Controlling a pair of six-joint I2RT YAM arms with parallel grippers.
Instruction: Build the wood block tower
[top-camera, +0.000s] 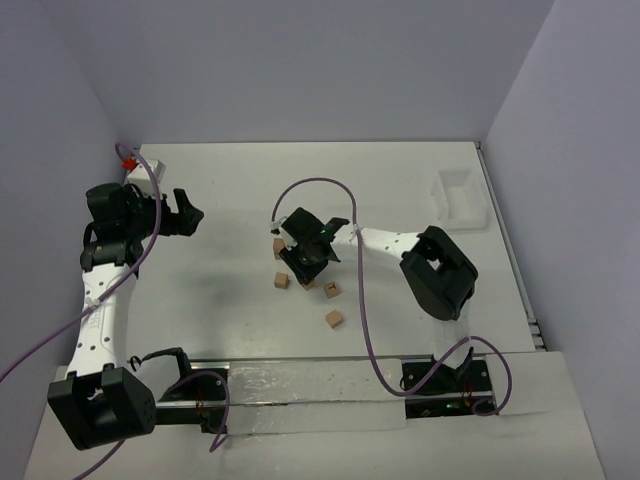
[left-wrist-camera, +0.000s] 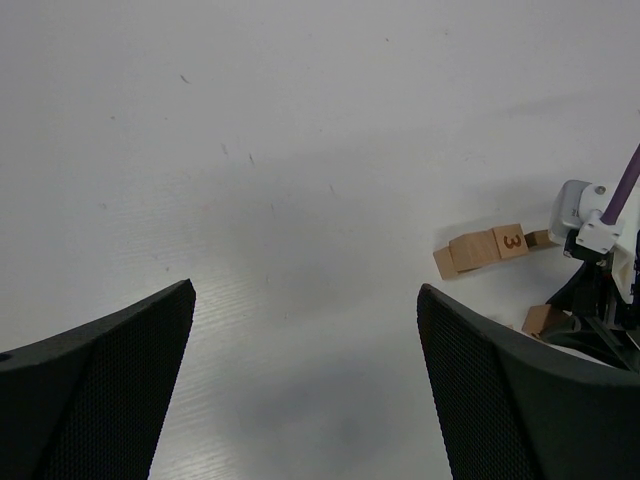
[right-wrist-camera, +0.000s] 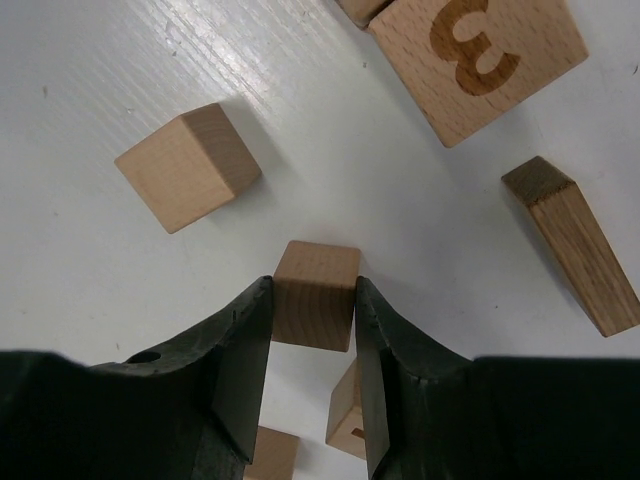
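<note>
Several loose wood blocks lie mid-table: one (top-camera: 282, 281) left of my right gripper (top-camera: 305, 265), one (top-camera: 332, 290) to its right and one (top-camera: 334, 319) nearer the bases. In the right wrist view my right gripper (right-wrist-camera: 313, 285) is shut on a small cube (right-wrist-camera: 315, 295), with both fingers pressed on its sides. Around it lie a plain cube (right-wrist-camera: 187, 167), a block marked 3 (right-wrist-camera: 478, 60) and a short cuboid (right-wrist-camera: 572, 245). My left gripper (top-camera: 185, 215) hovers open and empty at the far left (left-wrist-camera: 305, 290), with the blocks (left-wrist-camera: 480, 250) far off to its right. The tower's start is in view: the block marked 3 on another block.
A white plastic tray (top-camera: 460, 195) sits at the back right by the wall. A small white camera with a red part (top-camera: 138, 168) is mounted on the left arm's wrist. Purple cables loop over both arms.
</note>
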